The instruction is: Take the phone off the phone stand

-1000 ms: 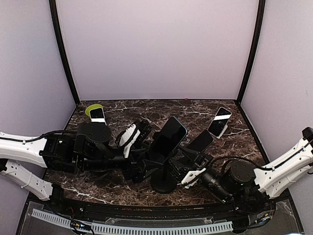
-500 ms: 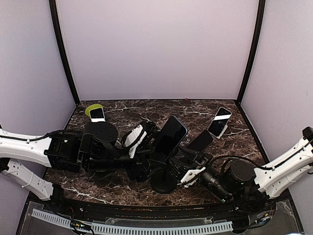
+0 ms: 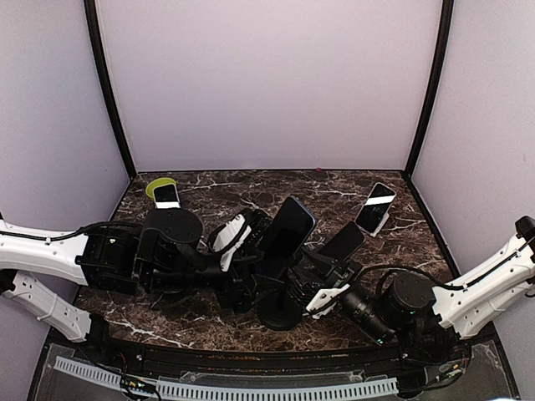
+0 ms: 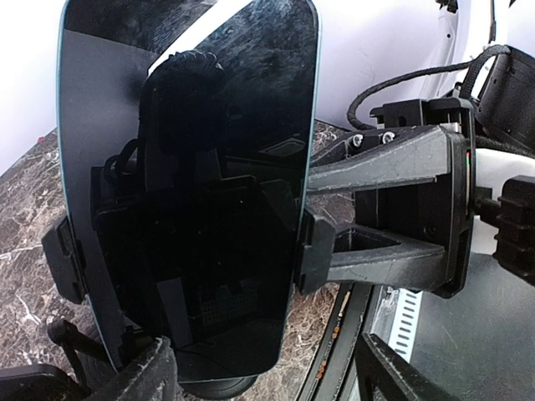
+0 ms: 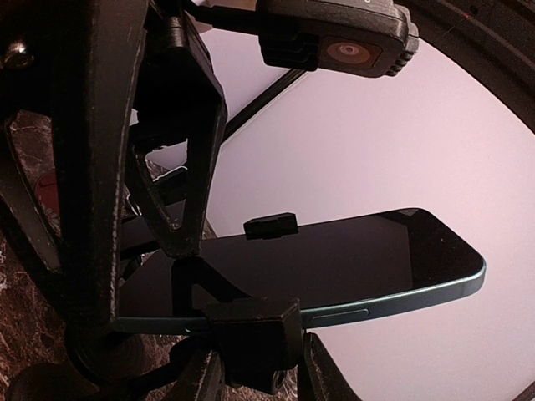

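Note:
A dark phone (image 3: pixel 286 231) with a teal edge stands tilted in a black phone stand (image 3: pixel 278 312) at the table's middle front. In the left wrist view the phone (image 4: pixel 188 167) sits between the stand's two side clamps (image 4: pixel 316 251). My left gripper (image 3: pixel 253 255) is open; its fingers (image 4: pixel 146 376) sit on either side of the phone's lower end. My right gripper (image 3: pixel 315 284) comes from the right. In the right wrist view its fingers (image 5: pixel 330 372) are closed on the stand's side clamp (image 5: pixel 255 334), under the phone's edge (image 5: pixel 393 296).
A white phone on a green stand (image 3: pixel 165 195) is at the back left. Another phone (image 3: pixel 375 208) leans at the back right, and a dark one (image 3: pixel 343 241) lies just right of the stand. Purple walls enclose the marble table (image 3: pixel 234 185).
My left gripper has moved slightly right, still at the phone's lower end. The phone's top has shifted slightly to the left. The right gripper has stayed on the stand's clamp.

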`<action>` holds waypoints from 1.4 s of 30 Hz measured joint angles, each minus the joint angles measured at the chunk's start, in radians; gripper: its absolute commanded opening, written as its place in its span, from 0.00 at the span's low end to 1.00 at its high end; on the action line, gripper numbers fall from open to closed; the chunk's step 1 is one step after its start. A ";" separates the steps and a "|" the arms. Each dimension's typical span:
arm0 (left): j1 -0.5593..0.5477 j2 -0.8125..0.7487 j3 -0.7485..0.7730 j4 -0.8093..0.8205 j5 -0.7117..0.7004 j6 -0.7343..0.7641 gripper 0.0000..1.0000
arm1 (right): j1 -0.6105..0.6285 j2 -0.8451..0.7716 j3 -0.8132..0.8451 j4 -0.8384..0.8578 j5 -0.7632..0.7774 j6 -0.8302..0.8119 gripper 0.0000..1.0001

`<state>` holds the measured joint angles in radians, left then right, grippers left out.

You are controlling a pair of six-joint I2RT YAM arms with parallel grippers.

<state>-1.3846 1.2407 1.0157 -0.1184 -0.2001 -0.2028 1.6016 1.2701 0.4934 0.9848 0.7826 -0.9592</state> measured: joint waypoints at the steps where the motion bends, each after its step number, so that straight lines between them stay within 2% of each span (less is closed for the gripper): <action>1: 0.000 -0.002 0.000 -0.003 -0.002 0.000 0.86 | 0.000 0.000 0.000 0.000 0.000 0.000 0.06; 4: 0.000 -0.025 -0.002 -0.017 -0.010 -0.004 0.94 | 0.000 0.000 0.000 0.000 0.000 0.000 0.04; 10: 0.000 -0.090 -0.018 -0.035 -0.059 -0.015 0.99 | 0.000 0.005 0.000 0.008 0.000 0.000 0.00; 25: -0.005 0.081 0.040 -0.033 -0.142 0.020 0.99 | 0.000 0.007 0.000 0.011 0.000 -0.001 0.00; 36: -0.005 0.115 0.077 -0.038 -0.220 0.013 0.88 | 0.000 -0.005 -0.008 0.008 -0.006 0.000 0.00; 42: -0.006 0.125 0.085 -0.042 -0.233 0.003 0.77 | -0.001 -0.014 -0.017 0.007 -0.017 0.000 0.00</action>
<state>-1.3907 1.3655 1.1007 -0.1608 -0.4328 -0.1993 1.6009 1.2560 0.4763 0.9916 0.7658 -0.9588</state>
